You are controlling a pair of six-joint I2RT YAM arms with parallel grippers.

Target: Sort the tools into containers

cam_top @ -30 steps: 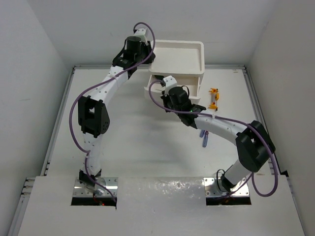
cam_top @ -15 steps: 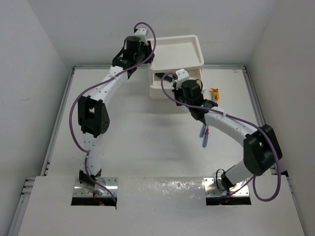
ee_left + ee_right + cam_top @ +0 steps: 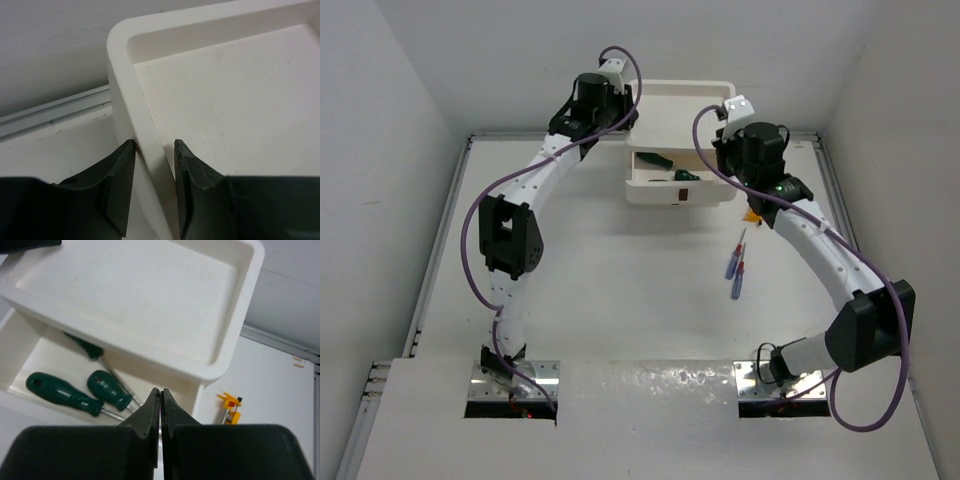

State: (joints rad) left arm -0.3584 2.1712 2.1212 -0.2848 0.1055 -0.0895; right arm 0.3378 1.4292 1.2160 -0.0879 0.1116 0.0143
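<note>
The white drawer unit stands at the table's far middle. Its top drawer is pulled out and holds three green-handled screwdrivers, also seen from above. My left gripper is shut on the rim of the unit's tray-like top at its left corner, one finger on each side. My right gripper hovers above the unit's right side, shut, with nothing seen in it. Two blue-purple screwdrivers and the orange-yellow piece lie on the table.
White walls close the table on three sides, and a metal rail runs along the right edge. The orange-yellow piece lies just right of the open drawer. The arm bases are at the near edge.
My right gripper has lifted away from the drawer front and swung right, up beside the unit's right corner. The open drawer with green screwdrivers now shows. The left gripper has stayed on the rim.
</note>
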